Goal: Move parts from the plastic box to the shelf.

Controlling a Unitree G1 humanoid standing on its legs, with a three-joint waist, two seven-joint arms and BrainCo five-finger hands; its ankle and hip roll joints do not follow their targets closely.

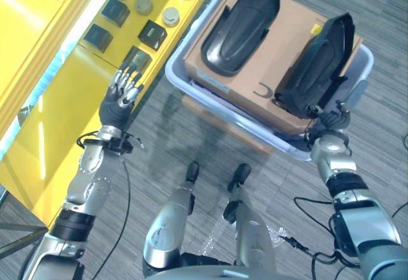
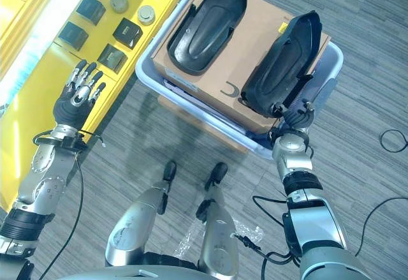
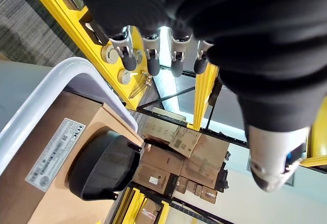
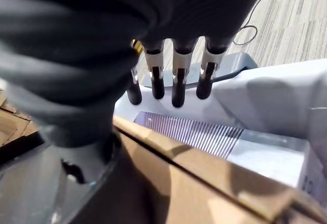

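The right hand [image 2: 298, 118] is at the near end of a big black curved plastic shell [image 2: 280, 66]. Its fingers [image 4: 177, 89] hang down straight and hold nothing, just past the edge of the brown cardboard box [image 2: 245, 47]. The left hand [image 2: 78, 95] is over the yellow shelf [image 2: 38, 88] with its fingers spread wide and nothing in it.

There are two of these black shells. The other black shell [image 2: 207, 18] lies beside the first one. Both rest on the cardboard, and the cardboard sits inside the pale grey plastic box [image 2: 150, 69]. The shelf already has small dark square blocks [image 2: 127, 33] and little round grey caps [image 2: 146, 14] on it.

The shells look hard and smooth, so they may slip. They look hollow, so they are probably light. But each one is long and could tip if held at one end only. A good place to hold looks like the thin rim along the side, near the middle, with the thumb on one face and the fingers on the other.
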